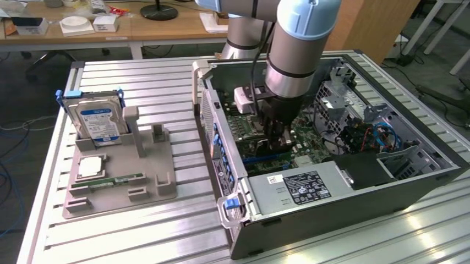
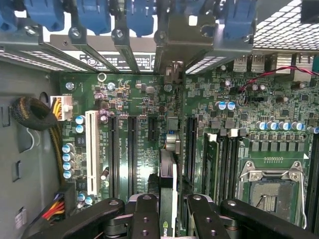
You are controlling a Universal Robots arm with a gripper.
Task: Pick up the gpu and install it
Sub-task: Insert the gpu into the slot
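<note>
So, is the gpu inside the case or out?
Inside: the gpu stands on edge in the gripper, over the motherboard slots. Seated: cannot tell.

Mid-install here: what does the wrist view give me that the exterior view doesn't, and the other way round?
Wrist view: the gpu seen edge-on, gripped between the pincer fingers and lined up with the black slots on the motherboard; also the empty CPU socket. Exterior view: the hard drive and RAM stick in the grey holder beside the case. Both: the open case, the motherboard and the pincer.
</note>
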